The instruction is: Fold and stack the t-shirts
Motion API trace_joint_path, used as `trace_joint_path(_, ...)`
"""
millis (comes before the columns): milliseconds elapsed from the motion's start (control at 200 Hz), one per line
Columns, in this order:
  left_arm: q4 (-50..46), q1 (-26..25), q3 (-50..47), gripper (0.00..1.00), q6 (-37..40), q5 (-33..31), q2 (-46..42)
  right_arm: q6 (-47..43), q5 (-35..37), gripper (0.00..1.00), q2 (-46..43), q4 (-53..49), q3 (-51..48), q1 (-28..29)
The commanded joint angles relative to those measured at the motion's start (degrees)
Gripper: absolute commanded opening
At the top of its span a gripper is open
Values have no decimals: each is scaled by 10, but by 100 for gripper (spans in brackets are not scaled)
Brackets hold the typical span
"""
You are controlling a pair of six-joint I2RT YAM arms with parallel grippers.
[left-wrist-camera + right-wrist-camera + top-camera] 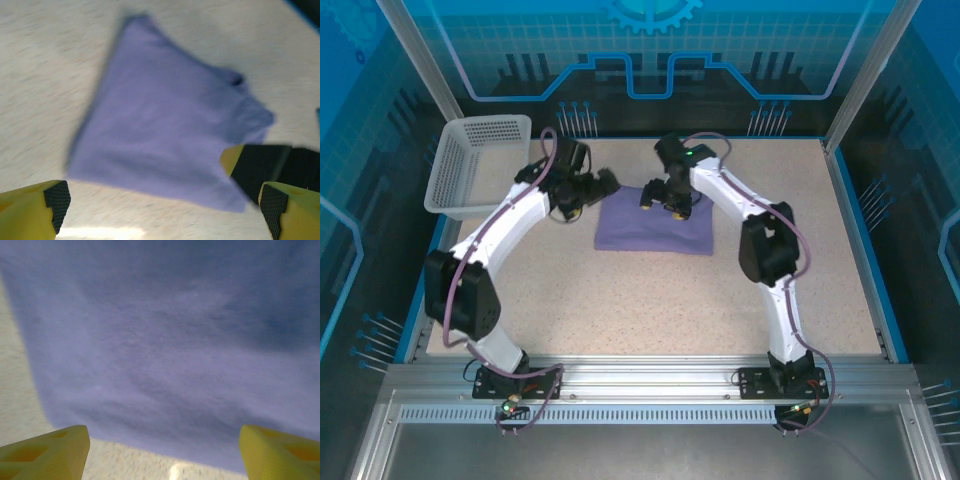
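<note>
**Folded lavender t-shirt lies flat with both grippers open above it**

The t-shirt point(655, 228) lies as a compact folded rectangle on the speckled surface point(620, 300), a little beyond the middle. It is well apart from the mesh basket point(470, 165) at the far-left corner.

The left gripper point(592, 190) hovers just off the shirt's far-left corner. Its fingers are spread wide and hold nothing. Its wrist view is blurred, so I cannot say for sure whether the cloth layers line up neatly at the edges.

The right gripper point(663, 200) hangs over the far edge of the shirt, also spread wide with nothing between the fingers. In its wrist view, smooth purple cloth lies directly below.

**How it will handle.** The shirt looks light, soft and limp.
- Lifted by 1 point, it would likely sag and shed its folds.
- Dragged, it may slide on the smooth surface and bunch up.

**Where to take hold.** The safer hold is a pinch through all layers at 2 corners of the same edge, 1 per gripper. Raising both together should keep the fold flat.

**Progress.** Folding appears largely done. What remains is probably a last tidy or fold, then setting the shirt in its stacking place.
</note>
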Motion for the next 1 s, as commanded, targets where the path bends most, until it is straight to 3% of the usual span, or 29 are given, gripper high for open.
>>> trace_joint_path(0, -39, 4, -117, 99, -32, -75, -44, -17, 49, 80, 93, -99, 63, 14)
trace_joint_path(160, -73, 3, -194, 99, -47, -95, -102, -21, 94, 80, 183, -160, 141, 5)
trace_joint_path(425, -113, 3, -197, 99, -36, -113, -135, -43, 112, 81, 221, -191, 160, -110)
trace_joint_path(445, -112, 3, -196, 99, -36, -112, -135, -54, 89, 96, 219, -176, 155, -119)
trace_joint_path(470, -113, 3, -195, 99, -34, -111, -134, -57, 71, 100, 217, -165, 154, -128)
trace_joint_path(560, -121, 3, -182, 99, -31, -106, -123, -49, 34, 100, 234, -170, 194, -147)
trace_joint_path(685, -133, 1, -157, 99, -30, -95, -106, -58, 47, 100, 253, -216, 273, -161)
trace_joint_path(995, -131, -4, -147, 99, -27, -88, -91, -119, 86, 98, 215, -203, 236, -255)
